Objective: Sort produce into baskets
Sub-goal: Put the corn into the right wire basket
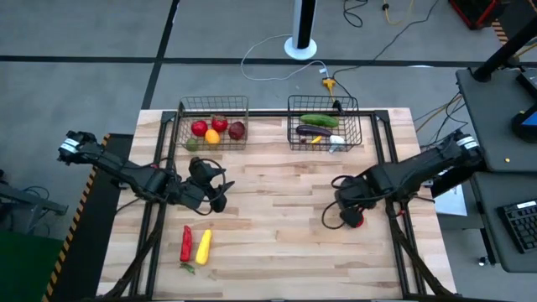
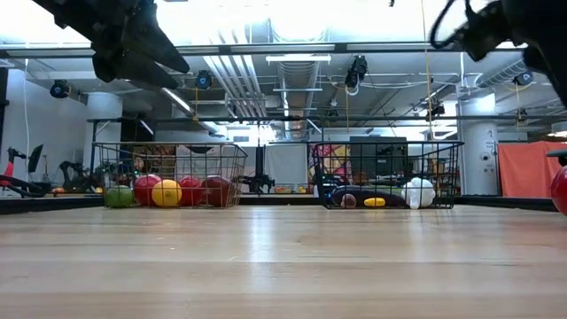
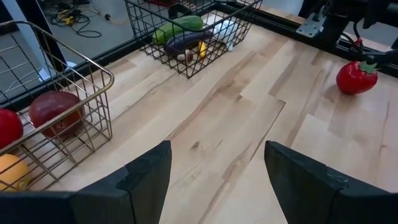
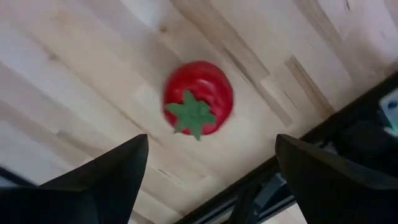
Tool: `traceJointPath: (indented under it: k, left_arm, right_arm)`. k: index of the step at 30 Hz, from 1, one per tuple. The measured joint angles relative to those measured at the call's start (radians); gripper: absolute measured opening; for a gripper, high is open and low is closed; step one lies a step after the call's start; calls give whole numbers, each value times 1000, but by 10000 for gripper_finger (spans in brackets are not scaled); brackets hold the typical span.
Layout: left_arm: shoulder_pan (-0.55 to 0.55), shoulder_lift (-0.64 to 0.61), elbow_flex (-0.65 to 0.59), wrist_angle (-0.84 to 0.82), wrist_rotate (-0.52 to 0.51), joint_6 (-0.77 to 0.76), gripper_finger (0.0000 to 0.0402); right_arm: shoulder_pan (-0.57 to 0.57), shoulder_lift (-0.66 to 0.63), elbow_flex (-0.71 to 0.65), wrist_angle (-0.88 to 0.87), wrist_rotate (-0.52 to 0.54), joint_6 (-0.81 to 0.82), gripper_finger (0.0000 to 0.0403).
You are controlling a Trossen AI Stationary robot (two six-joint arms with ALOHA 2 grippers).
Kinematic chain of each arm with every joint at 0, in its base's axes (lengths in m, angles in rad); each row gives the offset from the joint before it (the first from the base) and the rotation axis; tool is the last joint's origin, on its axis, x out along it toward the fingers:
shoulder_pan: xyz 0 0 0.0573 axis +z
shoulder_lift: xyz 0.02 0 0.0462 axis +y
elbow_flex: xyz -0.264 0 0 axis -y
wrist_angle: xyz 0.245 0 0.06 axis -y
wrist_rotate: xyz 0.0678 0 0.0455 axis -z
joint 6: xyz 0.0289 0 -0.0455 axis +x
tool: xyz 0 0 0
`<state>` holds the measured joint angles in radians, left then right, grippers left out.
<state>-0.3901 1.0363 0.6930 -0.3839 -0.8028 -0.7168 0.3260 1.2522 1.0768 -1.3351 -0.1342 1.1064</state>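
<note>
Partly under right gripper (image 1: 351, 214), open: red tomato (image 1: 356, 221), half-hidden.

Grey floor (image 1: 84, 33), white pole base (image 1: 300, 46), ceiling ducts (image 2: 283, 80)

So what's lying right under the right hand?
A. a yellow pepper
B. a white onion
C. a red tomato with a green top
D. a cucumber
C: the right hand hangs open over a red tomato that lies on the bare table, outside both baskets.
</note>
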Motion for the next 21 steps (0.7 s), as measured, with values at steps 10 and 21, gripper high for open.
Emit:
traceJointPath:
  k: [10, 21]
  left_arm:
    - [1, 0, 0, -5, -2, 1, 239]
    - [1, 0, 0, -5, -27, 1, 239]
  right_arm:
    - [86, -91, -206, 239, 2, 213, 349]
    - [135, -30, -248, 285, 63, 263, 350]
